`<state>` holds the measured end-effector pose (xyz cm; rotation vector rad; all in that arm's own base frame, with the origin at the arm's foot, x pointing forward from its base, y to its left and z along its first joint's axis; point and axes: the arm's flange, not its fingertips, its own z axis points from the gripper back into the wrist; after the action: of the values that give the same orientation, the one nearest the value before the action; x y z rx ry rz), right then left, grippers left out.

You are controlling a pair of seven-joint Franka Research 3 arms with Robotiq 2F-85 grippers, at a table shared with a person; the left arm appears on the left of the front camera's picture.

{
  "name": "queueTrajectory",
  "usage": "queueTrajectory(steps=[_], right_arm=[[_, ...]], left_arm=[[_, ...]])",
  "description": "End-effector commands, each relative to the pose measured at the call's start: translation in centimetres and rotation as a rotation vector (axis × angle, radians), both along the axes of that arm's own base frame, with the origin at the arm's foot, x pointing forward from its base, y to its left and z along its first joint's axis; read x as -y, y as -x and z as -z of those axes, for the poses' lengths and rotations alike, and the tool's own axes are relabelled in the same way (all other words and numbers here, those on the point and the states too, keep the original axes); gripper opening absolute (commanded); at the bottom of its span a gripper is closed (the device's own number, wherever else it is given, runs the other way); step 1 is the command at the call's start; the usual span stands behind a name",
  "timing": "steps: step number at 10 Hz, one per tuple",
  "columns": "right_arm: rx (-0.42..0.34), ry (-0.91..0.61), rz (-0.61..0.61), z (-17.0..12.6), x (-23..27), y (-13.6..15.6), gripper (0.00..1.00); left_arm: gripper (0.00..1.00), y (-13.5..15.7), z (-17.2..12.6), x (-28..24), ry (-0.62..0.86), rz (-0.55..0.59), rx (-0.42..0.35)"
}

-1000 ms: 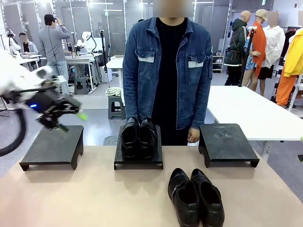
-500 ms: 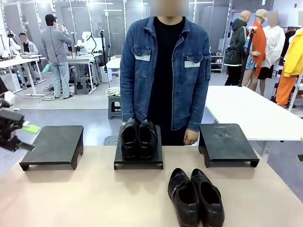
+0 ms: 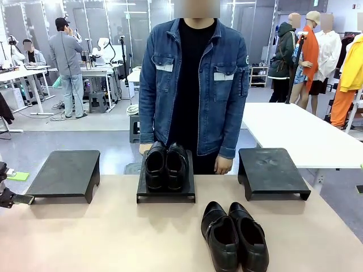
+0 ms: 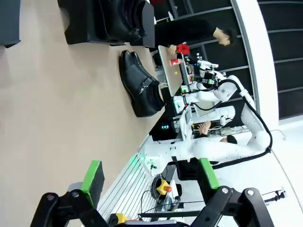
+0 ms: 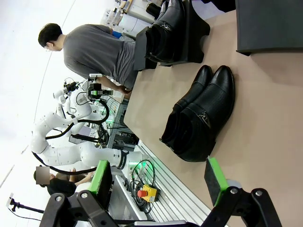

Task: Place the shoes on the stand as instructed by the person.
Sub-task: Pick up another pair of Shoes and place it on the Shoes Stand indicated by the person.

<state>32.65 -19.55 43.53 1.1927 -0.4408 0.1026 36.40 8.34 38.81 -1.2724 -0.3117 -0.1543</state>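
Left fingers (image 4: 94, 176) spread wide, empty. Right fingers (image 5: 101, 178) apart, empty too. Loose pair (image 5: 201, 116) lies ahead of both, well apart, by the near edge of the counter (image 3: 113, 238). Other pair (image 3: 165, 165) sits on the middle stand (image 3: 165, 196) at the far edge.

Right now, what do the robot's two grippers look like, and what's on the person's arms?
Both the left gripper and right gripper have black linked fingers with round pivot bolts, tipped with bright green pads. The person wears long blue denim jacket sleeves.
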Motion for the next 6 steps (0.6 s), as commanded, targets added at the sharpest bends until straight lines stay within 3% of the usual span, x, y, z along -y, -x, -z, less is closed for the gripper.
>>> queueTrajectory(steps=[1, 2, 3, 6], right_arm=[[0.012, -0.009, 0.0, -0.1, 0.0, 0.1, 1.0], [0.012, -0.009, 0.0, -0.1, 0.0, 0.1, 1.0], [0.012, -0.009, 0.0, -0.1, 0.0, 0.1, 1.0], [0.012, -0.009, 0.0, -0.1, 0.0, 0.1, 1.0]], left_arm=[[1.0, -0.9, 0.2, 0.8, 0.032, 0.01, 0.002], [1.0, -1.8, 0.0, 1.0, 0.019, -0.03, -0.027], [1.0, -0.2, 0.4, 0.2, 0.01, 0.0, -0.011], [1.0, -0.2, 0.4, 0.2, 0.01, 0.0, -0.011]])
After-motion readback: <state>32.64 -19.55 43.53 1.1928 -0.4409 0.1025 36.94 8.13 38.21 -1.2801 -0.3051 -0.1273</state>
